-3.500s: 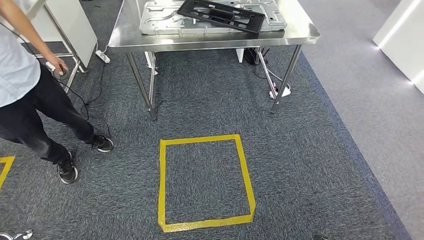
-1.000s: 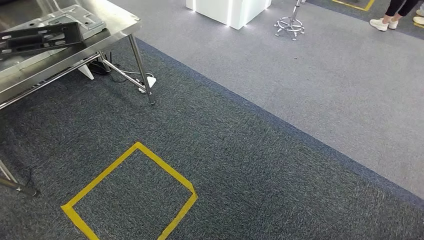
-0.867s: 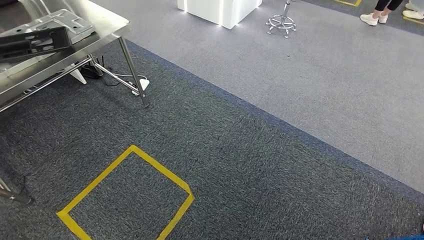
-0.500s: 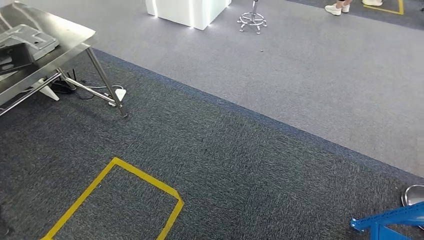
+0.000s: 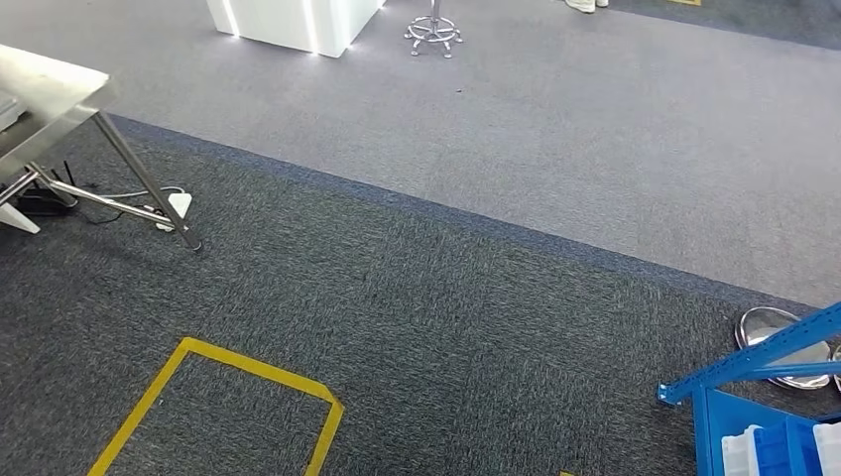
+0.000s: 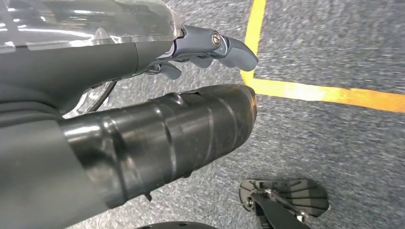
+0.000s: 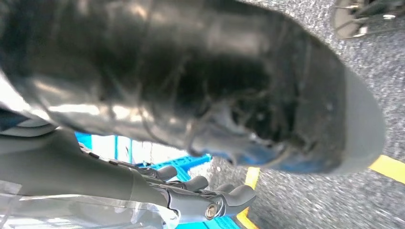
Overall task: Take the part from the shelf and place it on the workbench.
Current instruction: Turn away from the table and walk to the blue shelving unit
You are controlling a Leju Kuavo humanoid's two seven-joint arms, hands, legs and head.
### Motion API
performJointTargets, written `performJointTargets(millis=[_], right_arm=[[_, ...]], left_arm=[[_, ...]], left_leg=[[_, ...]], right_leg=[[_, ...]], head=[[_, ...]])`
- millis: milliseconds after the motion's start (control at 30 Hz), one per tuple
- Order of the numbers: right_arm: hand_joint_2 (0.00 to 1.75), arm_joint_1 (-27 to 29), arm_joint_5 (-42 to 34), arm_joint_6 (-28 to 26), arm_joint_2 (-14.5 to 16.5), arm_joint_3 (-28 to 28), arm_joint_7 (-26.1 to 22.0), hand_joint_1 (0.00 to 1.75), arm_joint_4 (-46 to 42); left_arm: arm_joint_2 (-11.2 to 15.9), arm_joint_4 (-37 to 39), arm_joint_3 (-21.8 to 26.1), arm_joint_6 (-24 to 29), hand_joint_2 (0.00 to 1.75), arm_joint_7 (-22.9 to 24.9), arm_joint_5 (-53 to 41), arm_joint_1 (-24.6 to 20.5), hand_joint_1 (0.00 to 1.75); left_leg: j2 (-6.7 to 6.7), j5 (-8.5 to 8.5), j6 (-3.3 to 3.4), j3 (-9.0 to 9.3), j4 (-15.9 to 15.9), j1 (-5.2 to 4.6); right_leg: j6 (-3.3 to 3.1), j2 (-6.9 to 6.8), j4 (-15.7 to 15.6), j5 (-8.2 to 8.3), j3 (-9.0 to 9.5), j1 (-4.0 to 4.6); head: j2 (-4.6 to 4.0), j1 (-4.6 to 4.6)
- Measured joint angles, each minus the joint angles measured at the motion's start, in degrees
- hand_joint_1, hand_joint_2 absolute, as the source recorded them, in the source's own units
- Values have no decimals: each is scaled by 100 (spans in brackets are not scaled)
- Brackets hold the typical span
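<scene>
Left hand point(image 6: 210, 47): hanging over dark carpet point(image 5: 417, 327) beside yellow tape point(image 6: 305, 90); fingers loosely curled, apart, holding nothing, touching nothing. Right hand point(image 7: 200, 198): hanging likewise, fingers point(image 7: 236, 194) loosely spread, empty; blue shelf seen behind it. Workbench point(image 5: 45, 99): steel, far left, one corner and leg in the head view; cables and a power strip point(image 5: 174, 206) beneath. Shelf point(image 5: 754, 397): blue frame, near right, with blue and white bins point(image 5: 783, 446); part cannot be made out among them. Steel bowl point(image 5: 783, 337): on floor just beyond the shelf. Taped square point(image 5: 223, 412): near left. White plinth point(image 5: 293, 20) and stool base point(image 5: 433, 35): far, on lighter carpet.
</scene>
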Motion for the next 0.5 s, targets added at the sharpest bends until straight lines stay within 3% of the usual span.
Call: performJointTargets(millis=[67, 133, 167, 233, 300, 367, 400, 433, 500], right_arm=[[0, -13, 14, 1, 2, 9, 0, 0, 0], [0, -10, 19, 3, 3, 15, 1, 0, 0], [0, -3, 21, 4, 5, 15, 2, 0, 1], [0, -5, 27, 8, 12, 16, 4, 0, 1], [0, -19, 33, 13, 16, 17, 4, 0, 0], [0, -25, 34, 16, 17, 19, 4, 0, 1], [0, -22, 35, 17, 17, 19, 4, 0, 1], [0, -20, 38, 17, 17, 20, 4, 0, 2], [0, -16, 46, 17, 17, 21, 1, 0, 2]], left_arm=[[-1, 0, 0, 0, 0, -1, 6, -2, 0], [-1, 0, 1, 0, 0, -9, 16, -25, 0], [-1, 0, 1, 0, 0, -16, 21, -39, 0], [-1, 0, 2, 0, 0, -30, 23, -49, 0], [-1, 0, 3, 0, 0, -37, 26, -36, 0], [-1, 0, 5, 0, 0, -37, 33, -19, 0], [-1, 0, 5, 0, 0, -38, 38, -12, 0], [-1, 0, 6, 0, 0, -40, 43, -6, 0], [1, 1, 8, -5, 0, -61, 59, -3, 0]], left_leg=[[101, -36, -61, 38, 0, -12], [207, -56, -123, 87, -21, -16], [193, -80, -153, 112, -12, -8], [-48, -270, -199, 31, 243, 5], [-346, -619, -219, -303, 923, 21], [-426, -784, -232, -630, 1511, 24], [-436, -700, -234, -678, 1539, 24], [-452, -510, -232, -625, 1352, 26], [-635, -76, -220, -352, 628, 41]], right_leg=[[-75, -153, -418, 104, 198, 63], [-137, -58, -465, 99, 197, 86], [-165, 6, -499, 116, 217, 73], [-235, 128, -575, 159, 270, 28], [-276, 254, -591, 174, 283, 8], [-284, 411, -577, 170, 280, 9], [-282, 495, -564, 164, 282, 8], [-273, 582, -545, 155, 285, 5], [-232, 737, -483, 119, 274, -3]], head=[[0, -1], [0, -3], [0, -3], [0, -7], [0, -10], [0, -11], [0, -11], [0, -11], [0, -11]])
